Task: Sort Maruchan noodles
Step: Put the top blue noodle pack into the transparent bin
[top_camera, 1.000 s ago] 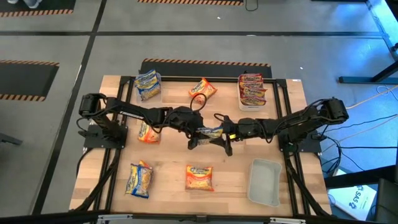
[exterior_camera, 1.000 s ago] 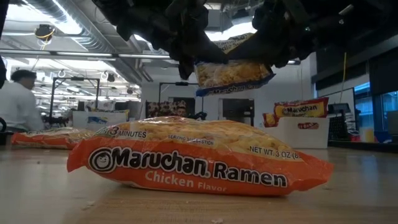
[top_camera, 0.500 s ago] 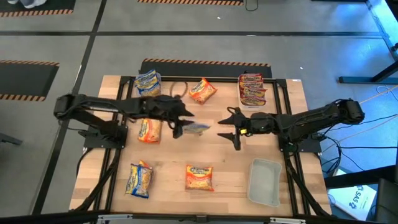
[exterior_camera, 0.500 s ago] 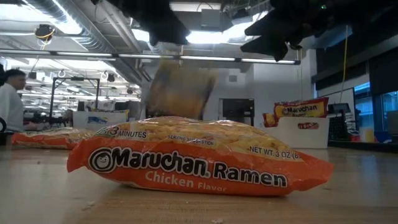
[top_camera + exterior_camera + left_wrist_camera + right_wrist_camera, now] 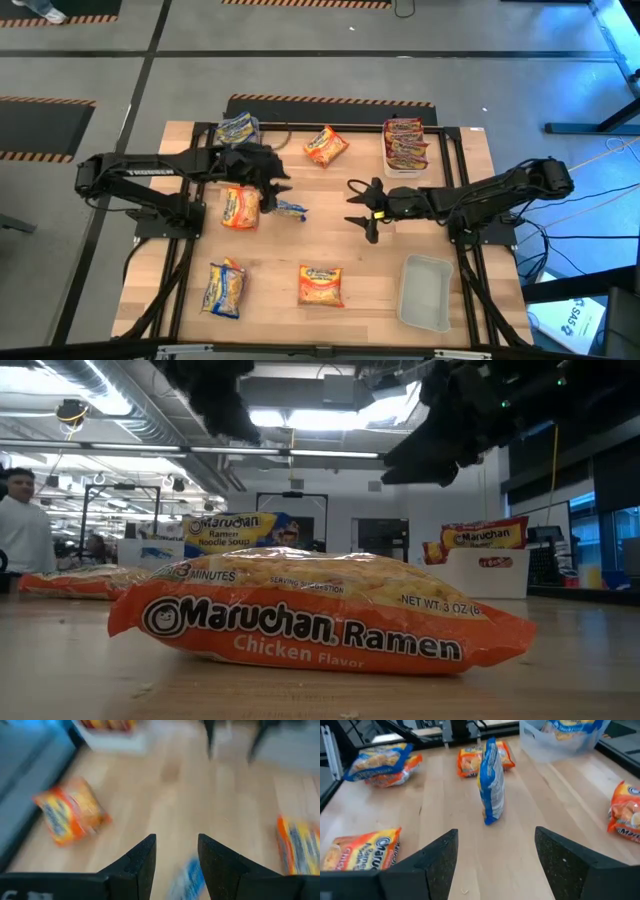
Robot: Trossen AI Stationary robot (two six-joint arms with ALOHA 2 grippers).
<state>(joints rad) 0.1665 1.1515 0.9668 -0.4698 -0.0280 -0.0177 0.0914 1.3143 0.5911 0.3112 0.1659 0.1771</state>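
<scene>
Your left gripper (image 5: 268,190) no longer has the blue packet (image 5: 291,210) it carried a moment ago. Its fingers are spread and empty, left of centre in the high view, and the packet sits on the table just below and right of it, apparently tipped on edge, as the right wrist view shows. That puts it short of the tub (image 5: 240,138) at the upper left, where another blue packet already lies, so I'd judge the drop missed and you'll need to pick it up again. Your right gripper (image 5: 366,209) has drawn back to the right of centre, fingers wide apart, holding nothing. Orange packets (image 5: 320,285) still lie loose across the table; red ones fill the upper-right tub (image 5: 404,146).
</scene>
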